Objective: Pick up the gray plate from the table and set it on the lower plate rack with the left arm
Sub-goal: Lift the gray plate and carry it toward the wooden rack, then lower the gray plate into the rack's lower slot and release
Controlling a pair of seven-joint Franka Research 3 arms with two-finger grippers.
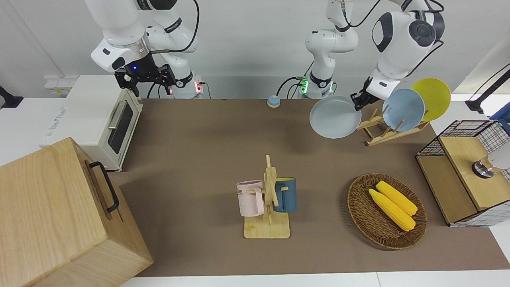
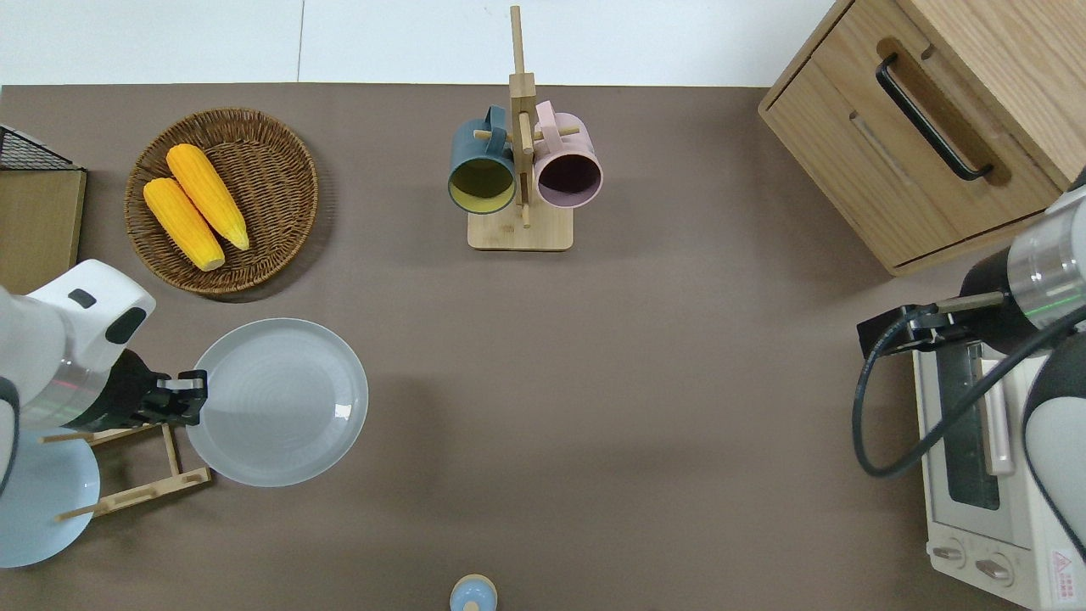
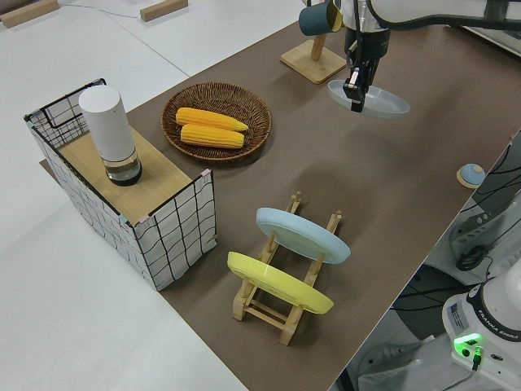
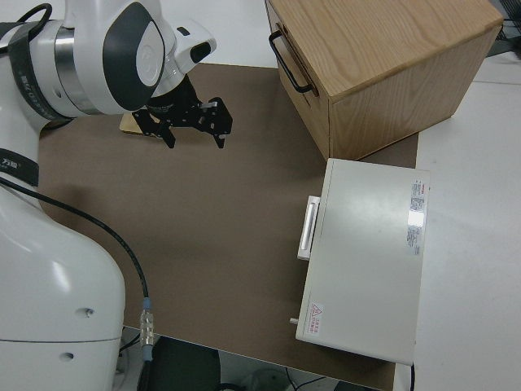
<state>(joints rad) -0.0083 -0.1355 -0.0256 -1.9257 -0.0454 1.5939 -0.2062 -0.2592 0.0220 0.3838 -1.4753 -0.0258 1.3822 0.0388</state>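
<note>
Plate grip: the left tool is clamped on the rim of the gray plate, lifted clear of the counter at lower left of the overhead frame, beside the lower plate rack. The right arm is parked, its tool spread wide.

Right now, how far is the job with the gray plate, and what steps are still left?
Picking looks done: the left claw is shut on the rim of the gray plate, which hangs in the air, level, above the table. In hand: carrying it toward the lower plate rack, where the blue plate and yellow plate stand. Left: tilting it, slotting it between free pegs and releasing. The right arm is parked.
</note>
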